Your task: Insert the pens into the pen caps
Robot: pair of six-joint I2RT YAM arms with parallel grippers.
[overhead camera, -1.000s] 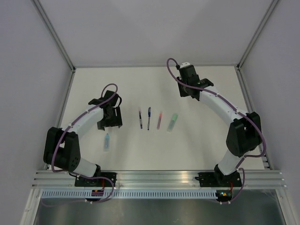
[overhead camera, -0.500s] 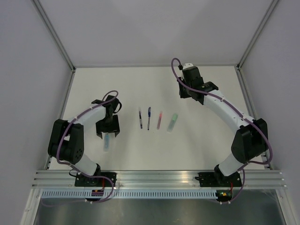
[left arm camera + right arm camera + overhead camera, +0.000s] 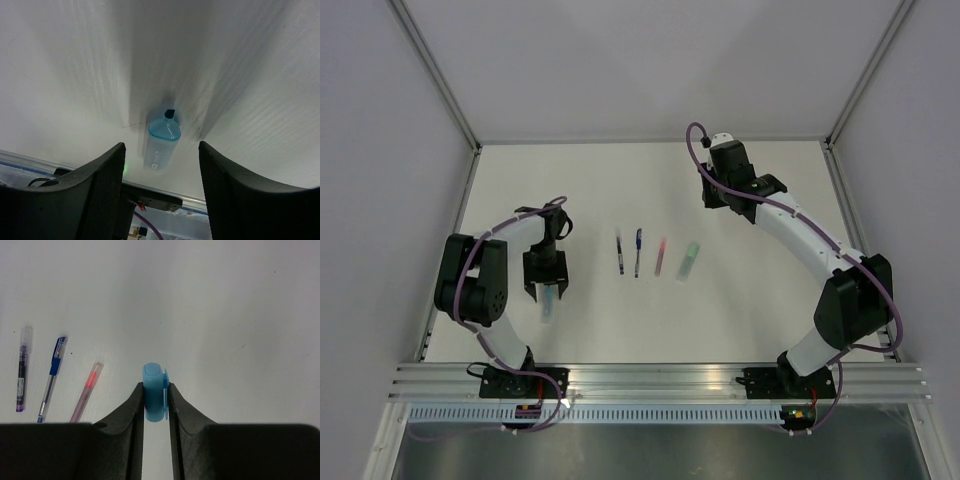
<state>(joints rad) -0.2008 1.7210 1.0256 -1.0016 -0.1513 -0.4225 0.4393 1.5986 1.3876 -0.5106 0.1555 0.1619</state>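
- Left gripper: jaws spread wide, one on either side of the uncapped pale blue marker, not touching it.
- Right gripper: pinching a light blue cap, well apart from that marker.

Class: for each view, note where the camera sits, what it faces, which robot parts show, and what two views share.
Top external: above and behind, facing down on the table; left arm and right arm show.
Left wrist: on the left arm, facing down past the open left gripper at the pale blue marker.
Right wrist: right gripper pinches a light blue cap; three pens beyond.
Shared: top and left wrist show that marker.
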